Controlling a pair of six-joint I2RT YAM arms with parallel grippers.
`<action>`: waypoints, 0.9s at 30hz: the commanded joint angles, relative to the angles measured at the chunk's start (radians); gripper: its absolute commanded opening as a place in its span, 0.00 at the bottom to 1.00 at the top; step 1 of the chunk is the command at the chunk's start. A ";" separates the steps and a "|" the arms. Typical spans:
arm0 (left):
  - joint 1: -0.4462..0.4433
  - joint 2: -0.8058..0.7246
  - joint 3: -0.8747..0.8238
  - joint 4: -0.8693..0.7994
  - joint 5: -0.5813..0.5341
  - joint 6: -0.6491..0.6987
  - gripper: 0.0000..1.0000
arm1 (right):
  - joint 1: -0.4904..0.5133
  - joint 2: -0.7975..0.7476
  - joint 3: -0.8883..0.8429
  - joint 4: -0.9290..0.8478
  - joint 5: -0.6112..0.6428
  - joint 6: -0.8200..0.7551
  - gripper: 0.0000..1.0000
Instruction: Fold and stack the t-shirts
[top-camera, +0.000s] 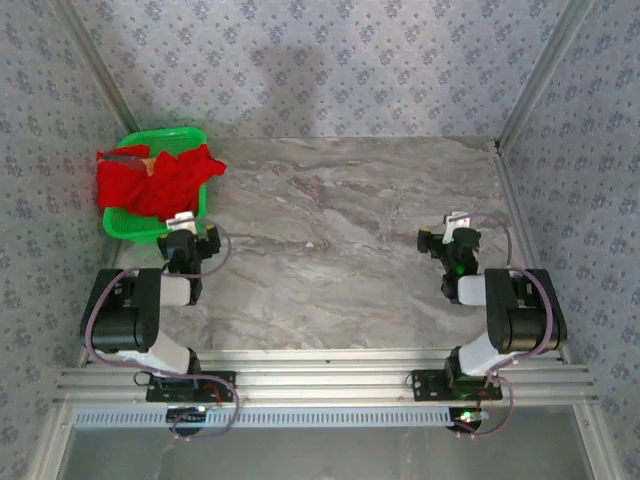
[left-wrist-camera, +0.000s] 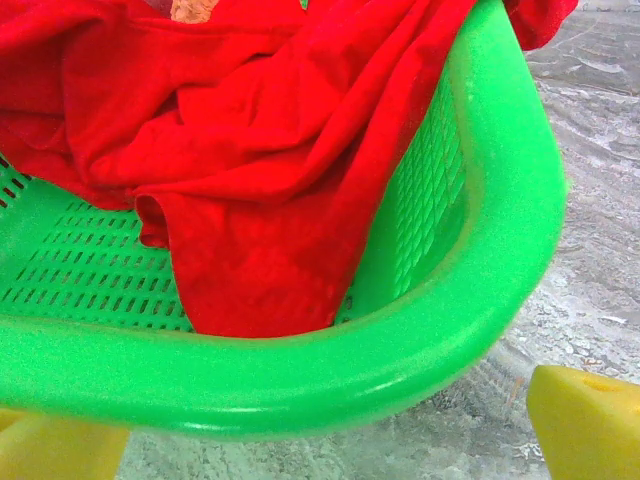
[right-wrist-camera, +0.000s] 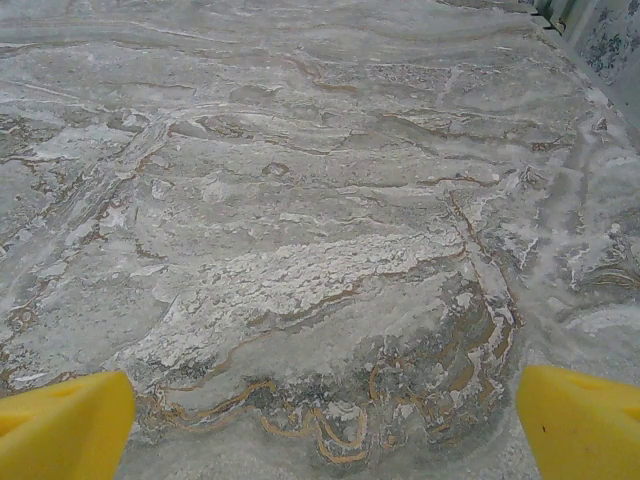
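A bright red t-shirt (top-camera: 150, 178) lies crumpled in the green mesh basket (top-camera: 135, 228) at the table's far left, one sleeve hanging over the right rim. From the left wrist the red t-shirt (left-wrist-camera: 240, 160) fills the basket's inside, a bit of tan print at the top edge. My left gripper (top-camera: 192, 238) hovers just in front of the basket's near rim (left-wrist-camera: 300, 380), open, its yellow fingertips (left-wrist-camera: 585, 420) wide apart and empty. My right gripper (top-camera: 447, 238) is open over bare marble on the right, yellow fingertips (right-wrist-camera: 580, 425) apart, nothing between them.
The grey marble tabletop (top-camera: 350, 240) stretches between the arms. Patterned walls with metal corner rails enclose the back and sides. An aluminium rail (top-camera: 320, 385) runs along the near edge by the arm bases.
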 joint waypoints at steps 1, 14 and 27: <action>-0.002 -0.005 0.018 0.013 -0.006 0.006 1.00 | -0.003 -0.002 0.014 0.026 0.016 -0.002 1.00; -0.002 -0.006 0.018 0.013 -0.007 0.007 1.00 | -0.003 -0.003 0.013 0.026 0.016 -0.001 1.00; -0.003 -0.008 0.016 0.023 -0.002 0.011 1.00 | -0.003 -0.008 0.009 0.034 0.008 -0.005 1.00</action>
